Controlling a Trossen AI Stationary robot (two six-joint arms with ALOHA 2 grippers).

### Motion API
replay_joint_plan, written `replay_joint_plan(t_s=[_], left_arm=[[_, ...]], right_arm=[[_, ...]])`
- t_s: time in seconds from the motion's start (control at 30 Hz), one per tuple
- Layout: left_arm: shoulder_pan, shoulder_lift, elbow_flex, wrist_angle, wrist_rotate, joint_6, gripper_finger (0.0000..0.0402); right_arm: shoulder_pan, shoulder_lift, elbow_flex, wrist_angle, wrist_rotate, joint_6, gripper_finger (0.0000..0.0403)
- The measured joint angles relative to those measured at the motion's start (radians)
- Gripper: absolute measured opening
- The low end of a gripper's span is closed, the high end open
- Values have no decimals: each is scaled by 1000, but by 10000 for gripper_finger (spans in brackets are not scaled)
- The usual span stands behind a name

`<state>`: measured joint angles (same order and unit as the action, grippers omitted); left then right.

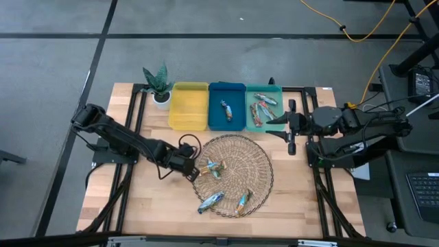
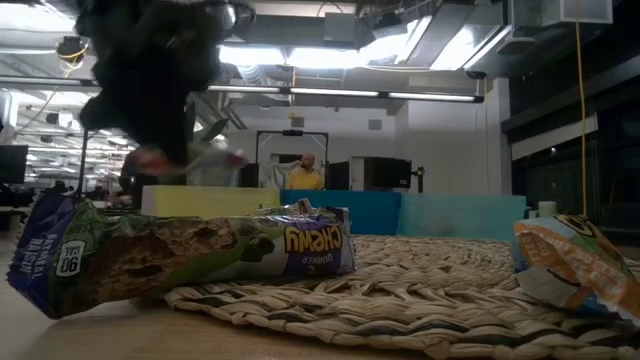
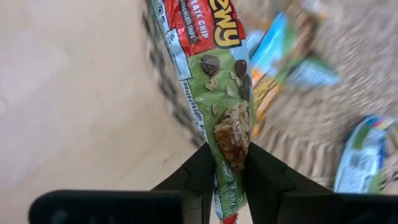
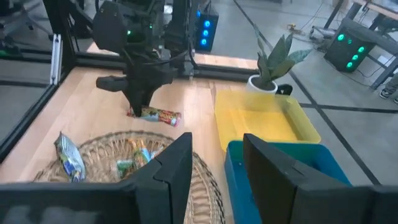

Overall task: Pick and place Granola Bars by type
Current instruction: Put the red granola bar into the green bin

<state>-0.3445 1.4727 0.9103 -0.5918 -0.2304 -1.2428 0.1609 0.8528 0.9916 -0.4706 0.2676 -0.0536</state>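
Observation:
My left gripper (image 1: 190,167) hovers at the left rim of the round woven basket (image 1: 257,165), shut on a red-and-green granola bar (image 3: 211,56). In the right wrist view the same bar (image 4: 157,115) sticks out sideways from the fingers. Four more bars (image 1: 212,168) (image 1: 210,201) (image 1: 241,201) lie on the basket. One bar (image 1: 226,110) lies in the blue tray (image 1: 226,90), and several (image 1: 262,108) in the teal tray (image 1: 278,89). My right gripper (image 4: 217,162) waits open above the table's right side, by the teal tray. My left gripper pinches the bar near one end (image 3: 231,134) between its two fingers, and the wrapper narrows there. The fingers come from above, slanting down. The rest of the bar reaches out past the fingertips, roughly level, clear of the table and the basket in the low view.
A yellow tray (image 1: 188,105) stands left of the blue one along the far edge, with a small potted plant (image 1: 159,86) at its left. Bare wood lies left of the basket. A person (image 2: 306,172) shows in the room beyond the table.

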Motion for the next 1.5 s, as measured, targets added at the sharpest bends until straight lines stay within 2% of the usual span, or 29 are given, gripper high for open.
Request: replay_joint_plan(t_s=[0.3, 0.5, 0.63, 0.83, 0.93, 1.07, 1.33, 1.5], left_arm=[[47, -2, 179, -121, -149, 150, 63], [93, -2, 281, -145, -224, 277, 63], [125, -2, 337, -145, -252, 369, 63], [178, -3, 418, -145, -312, 516, 63], [197, -3, 462, -146, -354, 589, 63], [210, -3, 512, -146, -425, 687, 63], [209, -3, 576, -145, -539, 833, 63], [209, -3, 601, -140, -546, 850, 63]], right_arm=[[-10, 0, 0, 120, 1, 25, 145], [-30, 3, 0, 146, 0, 24, 149], [-44, 12, 0, 180, -26, 30, 183], [-79, 56, 0, 282, -41, 63, 267], [-107, 94, 0, 341, -92, 105, 299], [-152, 154, 0, 411, -162, 141, 322], [-245, 269, 0, 637, -319, 210, 327], [-282, 333, 0, 724, -374, 241, 327]])
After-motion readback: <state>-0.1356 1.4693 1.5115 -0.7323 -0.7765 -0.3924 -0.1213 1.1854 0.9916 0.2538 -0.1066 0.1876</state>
